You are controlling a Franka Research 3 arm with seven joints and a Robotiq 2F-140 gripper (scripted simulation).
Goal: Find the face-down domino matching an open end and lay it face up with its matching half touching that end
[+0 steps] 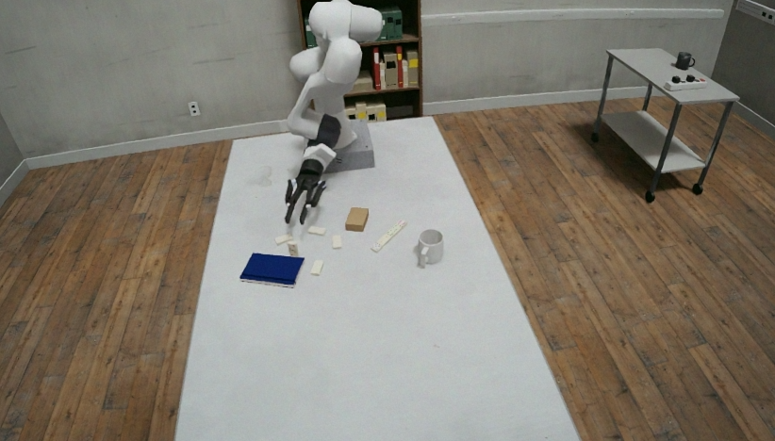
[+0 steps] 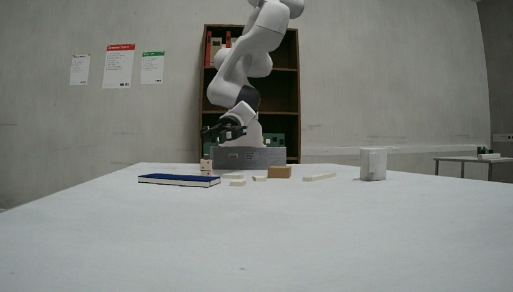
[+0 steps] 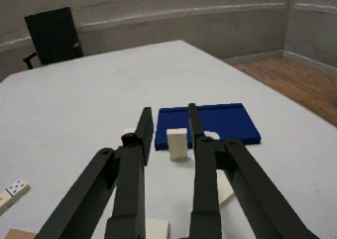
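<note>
One domino stands on end beside the blue book; its face with red pips shows in the exterior view. In the wrist view it stands upright beyond my fingertips. My gripper hovers above and behind it, partly open and empty, clear of the domino. Three other dominoes lie flat, blank side up, and one more lies nearer the front. The face-up line of dominoes lies diagonally to the right.
A brown box sits between the loose dominoes and the line. A white mug stands right of the line. The robot base is at the back of the white mat.
</note>
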